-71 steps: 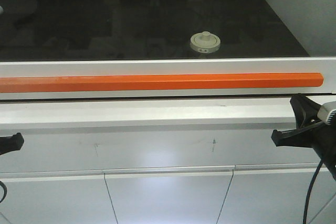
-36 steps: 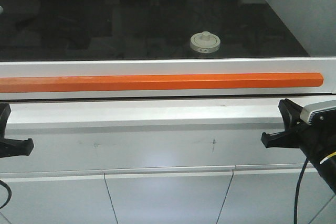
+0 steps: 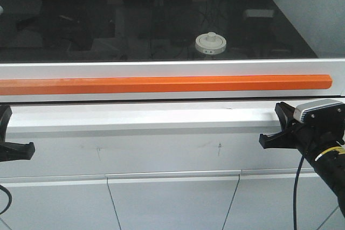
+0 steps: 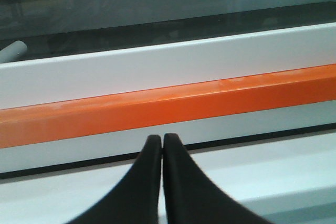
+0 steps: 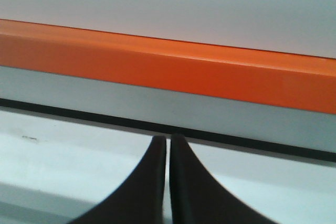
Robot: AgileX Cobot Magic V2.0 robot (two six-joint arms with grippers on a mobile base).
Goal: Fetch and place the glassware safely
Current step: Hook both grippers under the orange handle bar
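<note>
The glassware (image 3: pixel 211 43), a squat jar with a cream-white knobbed lid, stands on the black worktop (image 3: pixel 108 30) behind a reflective glass pane. Only its lid is distinct. Both grippers are low in front of the cabinet, well below the jar. My left gripper (image 3: pixel 15 133) is at the left edge and my right gripper (image 3: pixel 269 126) is at the right. In the wrist views the left gripper (image 4: pixel 162 138) and the right gripper (image 5: pixel 169 139) each have their black fingers pressed together, holding nothing. Both point at the white ledge under the orange bar. The jar is in neither wrist view.
A long orange bar (image 3: pixel 161 84) runs across a white frame (image 3: pixel 161 68) below the glass, with a thin dark gap (image 3: pixel 161 100) under it. A white ledge (image 3: pixel 140 117) juts out beneath, above cabinet doors (image 3: pixel 172 203). A pale wall (image 3: pixel 318 9) closes the right side.
My right gripper has moved left along the ledge. My left gripper came slightly further into view a second ago and has held still since. The jar has not moved.
</note>
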